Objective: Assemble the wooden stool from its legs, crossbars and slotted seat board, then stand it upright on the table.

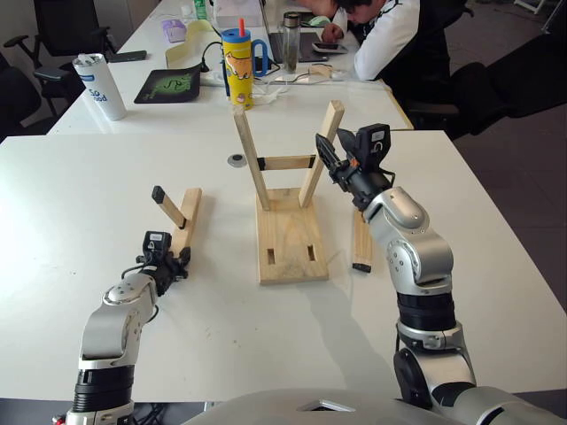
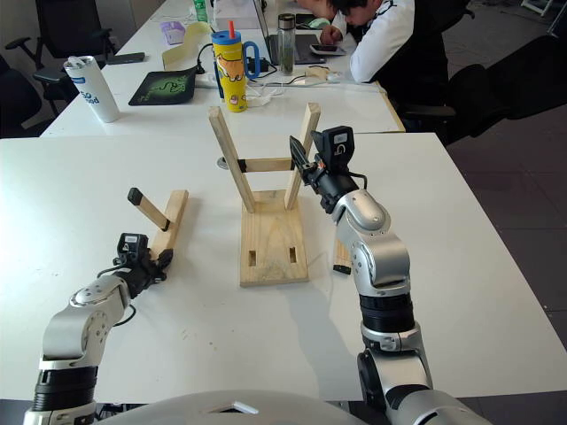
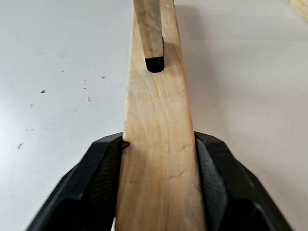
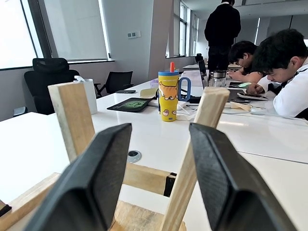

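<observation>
Your left gripper (image 1: 177,259) is clamped on the near end of the loose pale wooden leg (image 1: 188,217), flat on the white table (image 1: 89,195). The right gripper (image 1: 328,150) has its fingers spread by an upright leg (image 1: 321,164) on the flat-lying pale slotted seat board (image 1: 292,239)

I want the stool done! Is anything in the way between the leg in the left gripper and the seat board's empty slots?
Nothing visible. Only bare table lies between the leg, clamped in the left gripper, and the seat board with its two empty slots.
</observation>
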Controlling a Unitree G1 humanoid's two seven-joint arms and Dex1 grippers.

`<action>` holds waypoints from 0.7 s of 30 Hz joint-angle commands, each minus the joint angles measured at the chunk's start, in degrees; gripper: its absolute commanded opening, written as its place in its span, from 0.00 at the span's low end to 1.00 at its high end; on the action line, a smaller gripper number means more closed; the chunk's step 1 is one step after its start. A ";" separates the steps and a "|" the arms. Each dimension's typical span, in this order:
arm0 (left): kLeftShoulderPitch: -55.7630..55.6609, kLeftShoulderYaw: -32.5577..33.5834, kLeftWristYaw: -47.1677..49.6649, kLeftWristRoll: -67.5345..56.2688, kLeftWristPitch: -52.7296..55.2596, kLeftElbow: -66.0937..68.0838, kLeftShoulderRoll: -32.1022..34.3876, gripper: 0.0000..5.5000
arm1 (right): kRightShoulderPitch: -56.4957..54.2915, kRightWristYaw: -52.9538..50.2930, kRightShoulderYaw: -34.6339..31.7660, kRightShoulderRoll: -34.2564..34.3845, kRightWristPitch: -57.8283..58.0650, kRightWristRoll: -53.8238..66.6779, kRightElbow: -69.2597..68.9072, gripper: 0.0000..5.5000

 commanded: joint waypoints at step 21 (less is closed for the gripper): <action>-9.27 -7.48 -12.89 0.03 -26.52 -16.50 2.28 0.37 | -24.27 -10.09 -23.13 5.99 33.31 52.70 13.93 0.89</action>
